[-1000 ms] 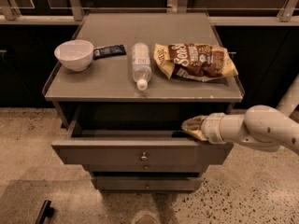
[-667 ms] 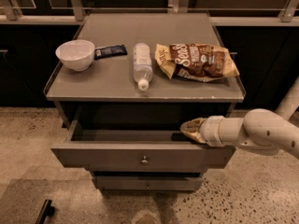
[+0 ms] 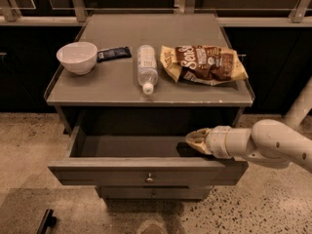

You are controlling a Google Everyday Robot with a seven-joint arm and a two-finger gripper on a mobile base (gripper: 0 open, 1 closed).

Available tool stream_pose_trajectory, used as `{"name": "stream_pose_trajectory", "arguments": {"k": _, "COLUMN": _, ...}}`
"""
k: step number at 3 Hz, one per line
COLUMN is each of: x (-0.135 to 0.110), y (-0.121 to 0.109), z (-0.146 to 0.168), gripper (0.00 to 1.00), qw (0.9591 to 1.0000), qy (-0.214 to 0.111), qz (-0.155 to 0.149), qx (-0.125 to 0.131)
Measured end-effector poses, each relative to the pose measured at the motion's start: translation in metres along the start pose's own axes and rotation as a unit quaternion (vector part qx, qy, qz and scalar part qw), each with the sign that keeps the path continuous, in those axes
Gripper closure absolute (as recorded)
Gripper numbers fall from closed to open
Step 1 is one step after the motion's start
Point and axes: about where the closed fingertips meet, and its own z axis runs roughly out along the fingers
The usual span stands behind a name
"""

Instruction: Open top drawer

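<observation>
The top drawer [image 3: 107, 172] of the grey cabinet stands pulled out toward me. Its plain grey inside [image 3: 126, 145] shows, and a small round knob [image 3: 149, 178] sits at the centre of its flat front. My gripper [image 3: 191, 141] reaches in from the right on a white arm. Its tip is over the right part of the open drawer, just behind the front panel. A narrower drawer front [image 3: 153, 193] shows below.
On the cabinet top [image 3: 112, 84] lie a white bowl [image 3: 76, 57], a dark snack bar [image 3: 114, 53], a clear plastic bottle [image 3: 146, 68] on its side and a chip bag [image 3: 204, 64]. Speckled floor surrounds the cabinet. A dark object [image 3: 46, 222] lies at lower left.
The drawer front has come a little further toward me. The gripper stays at the drawer's right side and has moved with it.
</observation>
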Motion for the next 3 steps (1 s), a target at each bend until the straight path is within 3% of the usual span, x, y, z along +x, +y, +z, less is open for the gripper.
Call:
{"name": "stream_pose_trajectory", "arguments": {"k": 1, "x": 0.001, "y": 0.03, "z": -0.002, "gripper": 1.0, "qw": 0.9995, "qy": 0.02, "qz": 0.024, "qx": 0.0}}
{"name": "stream_pose_trajectory", "arguments": {"k": 2, "x": 0.0, "y": 0.031, "z": -0.003, "gripper": 1.0, "qw": 0.9994, "qy": 0.022, "qz": 0.026, "qx": 0.0}}
{"name": "stream_pose_trajectory", "arguments": {"k": 3, "x": -0.001, "y": 0.054, "z": -0.007, "gripper": 1.0, "qw": 0.9977, "qy": 0.047, "qz": 0.049, "qx": -0.001}}
